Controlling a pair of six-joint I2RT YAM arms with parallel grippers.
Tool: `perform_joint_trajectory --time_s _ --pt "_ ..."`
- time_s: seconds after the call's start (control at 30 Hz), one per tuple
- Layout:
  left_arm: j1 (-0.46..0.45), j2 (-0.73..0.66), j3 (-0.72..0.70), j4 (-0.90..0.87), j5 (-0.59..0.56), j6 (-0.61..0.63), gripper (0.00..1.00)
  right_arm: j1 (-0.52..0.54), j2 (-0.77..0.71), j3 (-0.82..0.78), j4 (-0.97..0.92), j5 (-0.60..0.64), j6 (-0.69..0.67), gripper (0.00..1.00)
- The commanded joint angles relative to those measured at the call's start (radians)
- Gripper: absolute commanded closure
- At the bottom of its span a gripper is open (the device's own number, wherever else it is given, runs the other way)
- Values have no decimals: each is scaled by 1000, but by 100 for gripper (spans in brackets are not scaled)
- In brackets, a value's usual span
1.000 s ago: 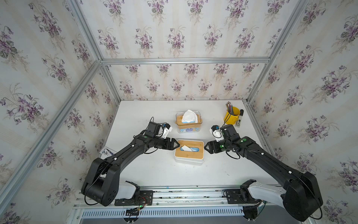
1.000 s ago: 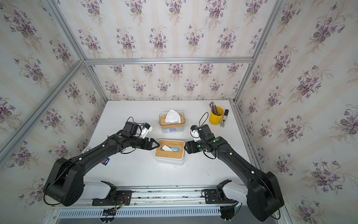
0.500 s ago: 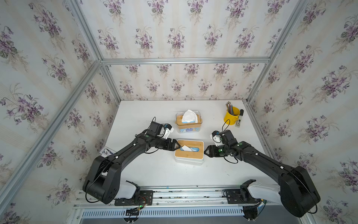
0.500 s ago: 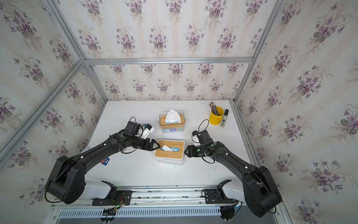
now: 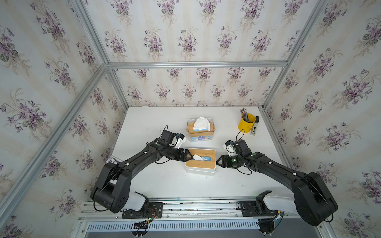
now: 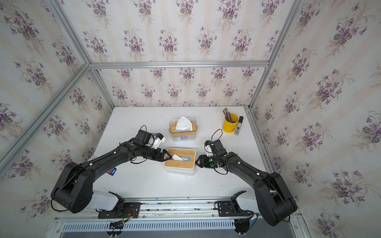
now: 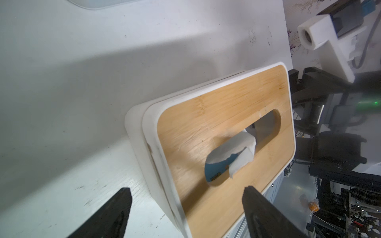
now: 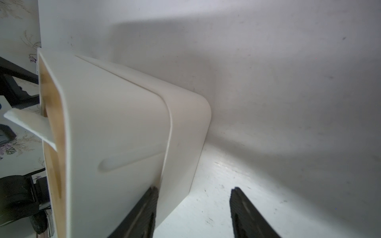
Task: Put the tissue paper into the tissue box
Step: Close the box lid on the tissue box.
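A white tissue box (image 5: 203,163) with a bamboo lid lies mid-table in both top views. A white tissue paper (image 5: 197,157) sticks partly out of its slot, over a blue pack. My left gripper (image 5: 189,157) is at the box's left end, open. In the left wrist view its jaws straddle the box edge (image 7: 226,99), one finger over the lid and one over the table, short of the tissue paper (image 7: 233,148). My right gripper (image 5: 218,161) sits low at the right end, open. One of its fingers (image 8: 151,197) rests against the box wall (image 8: 115,123).
A clear tissue container (image 5: 201,129) with a bamboo lid and a white tissue stands behind the box. A yellow cup of pencils (image 5: 246,123) and a marker (image 5: 254,128) stand at the back right. A small card (image 6: 112,171) lies near the table's left edge.
My right gripper has dropped lower and closed in on the box's right end, and its jaws have narrowed. The left arm has stayed almost still.
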Motion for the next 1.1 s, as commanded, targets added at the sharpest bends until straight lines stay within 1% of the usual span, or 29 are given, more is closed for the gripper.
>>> perform_joint_trajectory --time_s 0.0,0.27,0.47,0.7,1.07 --pt "-7 4 -2 16 21 -3 13 -9 11 -6 15 -8 31 42" --pt "-11 -17 -14 29 24 -8 13 -18 48 14 -34 19 81 46" --pt "-12 -14 -25 50 33 -10 13 -17 80 58 -105 98 93 53" --pt "-13 -8 -24 61 33 -15 13 -12 86 103 -142 174 98 59" --pt "-13 16 -24 77 37 -16 13 17 135 135 -158 197 71 62"
